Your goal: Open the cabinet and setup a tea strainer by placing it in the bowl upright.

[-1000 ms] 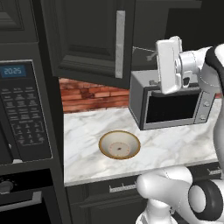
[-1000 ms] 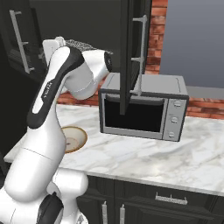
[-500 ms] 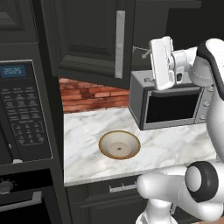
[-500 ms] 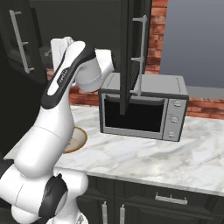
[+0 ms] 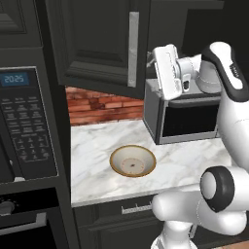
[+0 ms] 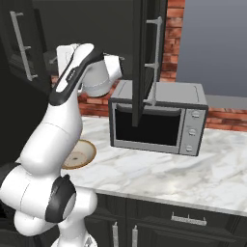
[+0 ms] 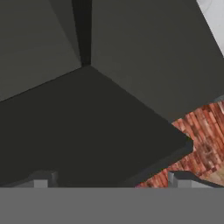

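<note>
microwave (image 5: 187, 119): silver, dark window, on the counter just below and behind the hand
marble counter (image 5: 97, 146): white, grey-veined, well below the hand
brick wall (image 7: 203, 135): red, low and right of the fingertips
wall oven (image 5: 26, 126): black, lit clock, far left of the hand

Blue digits reading "20:25" on the small display (image 5: 13, 79) at the top of the black wall oven's control panel (image 5: 26, 124), left of the marble counter. Rows of tiny white button captions below that display, too small to read. No other legible text, brand or label anywhere, including on the silver microwave (image 6: 157, 117).
</note>
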